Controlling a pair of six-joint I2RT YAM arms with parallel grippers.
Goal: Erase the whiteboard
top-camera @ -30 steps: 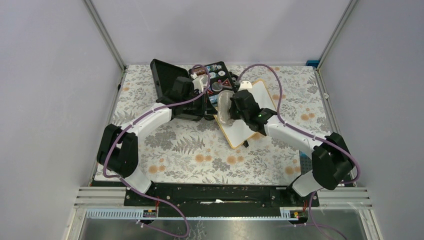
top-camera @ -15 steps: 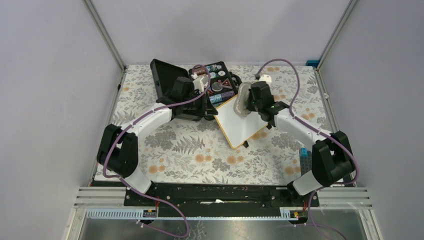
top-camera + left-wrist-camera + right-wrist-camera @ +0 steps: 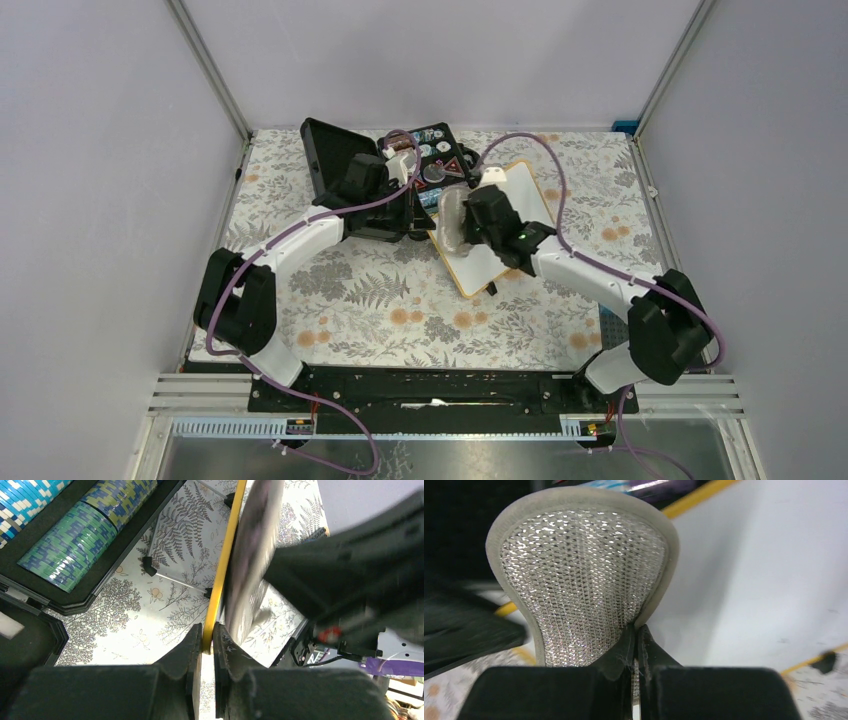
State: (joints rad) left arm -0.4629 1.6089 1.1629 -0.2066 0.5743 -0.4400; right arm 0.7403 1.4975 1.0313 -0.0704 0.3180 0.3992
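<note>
Two pincers are at work, and both are closed on something. My left gripper (image 3: pixel 207 635) has its fingers nearly together, with only the thin yellow-wood frame of the whiteboard (image 3: pixel 225 555) between them, pinched at the board's left edge. My right gripper (image 3: pixel 635 635) is closed tight on the side edge at the narrow middle of a pad (image 3: pixel 584 565), a rounded piece with a silvery mesh face and a pale grey rim. The mesh side is turned towards my right wrist camera. From above, the whiteboard (image 3: pixel 482 262) lies at a slant in the middle of the table (image 3: pixel 380 290), which has a floral cloth. One corner of the board points at my arms, and its left corner sits just beside the black case (image 3: pixel 335 155). The pad (image 3: pixel 450 215) stands over the left part of the board, close to the frame. In the left wrist view the pad (image 3: pixel 250 565) is blurred and lies just beside the yellow edge, and I cannot tell whether it presses on the face. The part of the face I see beyond the pad (image 3: pixel 764 570) is white. Small black feet show under the frame in the left wrist view. The case is open, with rows of blue and green chips (image 3: pixel 70 550) in its tray, just left of my left gripper.
</note>
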